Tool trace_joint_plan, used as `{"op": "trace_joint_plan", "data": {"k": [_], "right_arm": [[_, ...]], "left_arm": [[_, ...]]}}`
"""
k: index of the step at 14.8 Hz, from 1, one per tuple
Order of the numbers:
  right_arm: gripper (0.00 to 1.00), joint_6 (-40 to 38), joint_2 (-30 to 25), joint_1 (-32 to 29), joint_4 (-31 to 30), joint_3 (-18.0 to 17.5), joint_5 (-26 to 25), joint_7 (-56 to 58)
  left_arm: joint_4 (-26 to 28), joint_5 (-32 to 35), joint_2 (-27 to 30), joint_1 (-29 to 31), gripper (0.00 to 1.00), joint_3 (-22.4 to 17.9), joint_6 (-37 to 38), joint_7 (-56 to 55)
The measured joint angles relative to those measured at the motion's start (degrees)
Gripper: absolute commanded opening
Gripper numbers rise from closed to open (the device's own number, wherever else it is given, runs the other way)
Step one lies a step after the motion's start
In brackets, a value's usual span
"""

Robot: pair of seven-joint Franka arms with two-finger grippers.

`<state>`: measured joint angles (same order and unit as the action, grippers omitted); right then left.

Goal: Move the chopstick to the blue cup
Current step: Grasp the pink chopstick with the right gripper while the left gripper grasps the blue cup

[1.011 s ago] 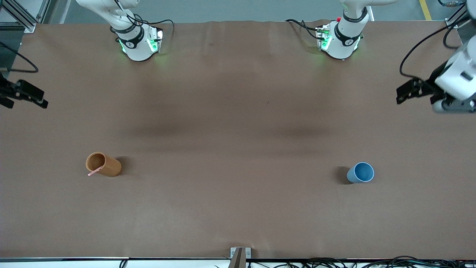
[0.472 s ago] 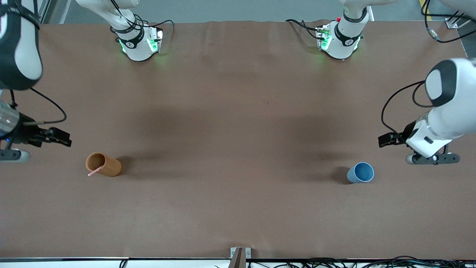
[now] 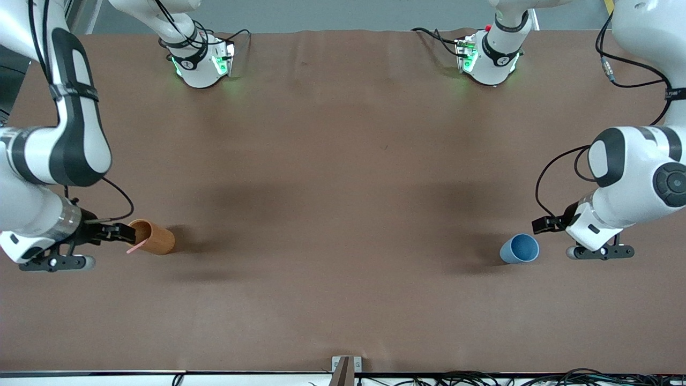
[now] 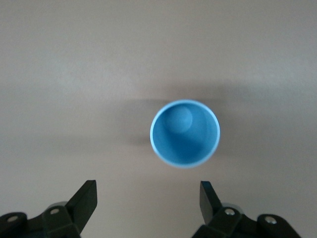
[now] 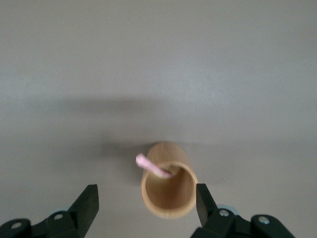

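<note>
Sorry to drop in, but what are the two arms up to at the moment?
Nothing is held. The right gripper, fingers open, is at the orange-brown cup, where the pink chopstick leans out over the rim. The left gripper, also open, hovers by the blue cup, which stands empty toward the left arm's end of the brown table.

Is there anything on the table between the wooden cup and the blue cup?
No. Front view shows bare table between wooden cup and blue cup.
</note>
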<state>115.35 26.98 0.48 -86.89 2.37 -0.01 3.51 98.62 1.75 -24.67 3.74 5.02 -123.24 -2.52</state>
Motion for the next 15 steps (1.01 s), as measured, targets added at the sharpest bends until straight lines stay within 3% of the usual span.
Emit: {"op": "trace_joint_plan", "data": {"k": [3,11,15], "right_arm": [[0.74,3.59,2.73,0.09,0.05,0.00,0.00,0.07],[0.39,3.55,3.10,0.27,0.24,0.07,0.00,0.22],[0.27,3.55,3.08,0.27,0.24,0.08,-0.03,0.27]], "left_arm": [[0.00,0.00,-3.09,0.10,0.84,0.00,-4.29,0.02],[-0.02,0.00,-6.68,0.29,0.57,0.00,-8.92,0.05],[-0.06,0.00,-7.85,0.27,0.27,0.05,-9.72,0.06]]}}
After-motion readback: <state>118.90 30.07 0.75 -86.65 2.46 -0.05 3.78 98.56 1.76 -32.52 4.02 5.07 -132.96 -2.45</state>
